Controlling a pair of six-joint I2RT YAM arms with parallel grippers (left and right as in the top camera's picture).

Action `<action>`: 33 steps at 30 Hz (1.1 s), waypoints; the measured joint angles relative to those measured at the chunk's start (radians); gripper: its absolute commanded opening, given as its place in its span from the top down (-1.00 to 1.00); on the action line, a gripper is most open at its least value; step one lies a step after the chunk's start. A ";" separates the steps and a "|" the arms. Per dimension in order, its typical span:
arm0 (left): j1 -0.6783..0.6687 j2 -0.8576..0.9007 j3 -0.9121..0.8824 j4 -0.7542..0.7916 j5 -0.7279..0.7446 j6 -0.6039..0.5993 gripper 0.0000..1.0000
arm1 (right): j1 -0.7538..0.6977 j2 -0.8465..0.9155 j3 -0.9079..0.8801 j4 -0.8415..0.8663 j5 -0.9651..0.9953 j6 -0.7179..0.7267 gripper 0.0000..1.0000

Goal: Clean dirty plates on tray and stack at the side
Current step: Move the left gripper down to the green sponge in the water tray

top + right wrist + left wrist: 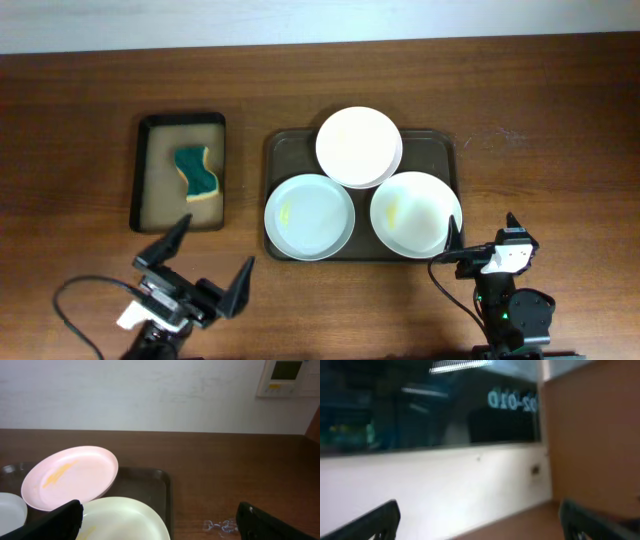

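The brown bench (560, 90) held the big tray (285, 150) in the middle. Three white plates (358, 146) sat on it. The far one lay beside the two near ones, which had yellow smears. The right gripper (481, 225) was wide open and held nothing, just beside the right plate. The left gripper (217, 240) was wide open and held nothing too, near the tray's left corner. A sponge (196, 172) lay in a small black tray (145, 170). Numbers on a window (512, 401) were too blurry to read.

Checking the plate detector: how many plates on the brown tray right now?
3, all on the tray: back-middle plate, front-left plate, front-right plate. Another could hide under the back one.
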 measured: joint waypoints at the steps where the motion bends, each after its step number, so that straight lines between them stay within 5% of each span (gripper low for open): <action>1: -0.001 0.041 0.078 -0.117 -0.027 0.023 -0.99 | 0.000 0.000 0.000 0.000 0.000 -0.001 -0.97; 8: -0.001 0.518 0.655 -0.713 -0.134 0.201 -0.99 | -0.001 0.000 0.000 0.000 0.000 0.000 -0.97; 13: -0.001 0.809 0.888 -0.882 -0.083 0.243 -0.99 | -0.002 0.000 0.000 0.000 0.000 0.000 -0.97; 19: -0.001 1.087 1.122 -1.138 -0.257 0.184 -0.99 | -0.002 0.000 0.000 0.000 0.000 0.000 -0.97; 33: 0.088 1.574 1.242 -1.148 -0.403 0.040 -0.99 | -0.002 0.001 0.000 0.000 0.000 0.000 -0.97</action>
